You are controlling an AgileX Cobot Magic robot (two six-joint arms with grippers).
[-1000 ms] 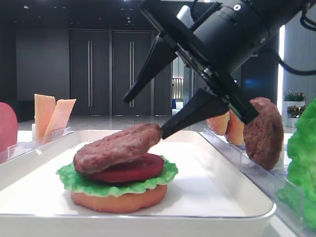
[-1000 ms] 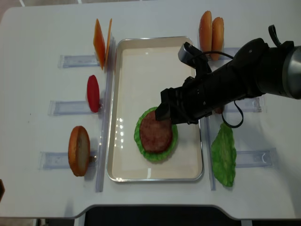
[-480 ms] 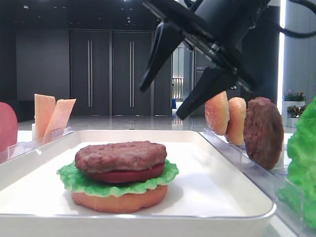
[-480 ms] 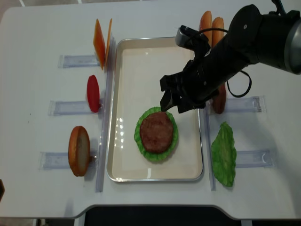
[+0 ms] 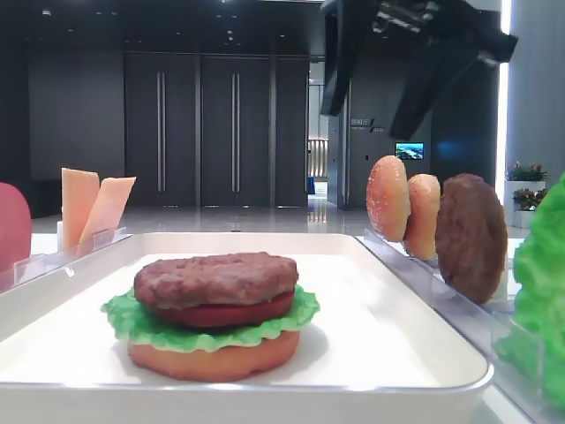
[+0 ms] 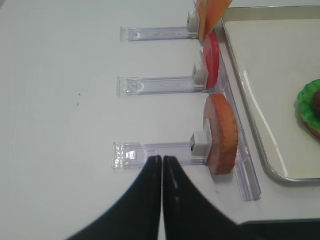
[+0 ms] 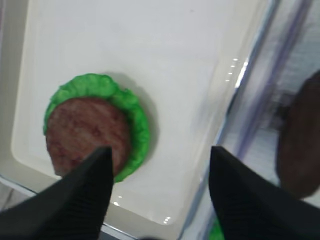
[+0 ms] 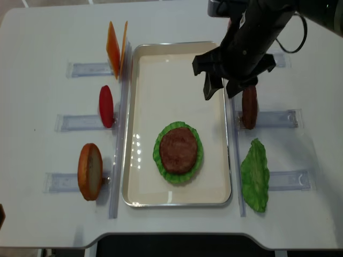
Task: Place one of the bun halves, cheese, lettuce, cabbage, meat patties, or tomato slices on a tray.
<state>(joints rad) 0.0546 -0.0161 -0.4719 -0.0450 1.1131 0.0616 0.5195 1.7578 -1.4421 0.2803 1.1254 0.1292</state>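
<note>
My right gripper hangs partly open and empty above the tray. The meat patty lies below its fingertips, topping the stack. I judge it stiff, light and grainy; pinch its rim. My left gripper is closed, empty.

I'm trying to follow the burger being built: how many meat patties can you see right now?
2. One meat patty lies on top of the stack in the tray; the other patty stands on edge in a clear holder right of the tray. None seems hidden.
</note>
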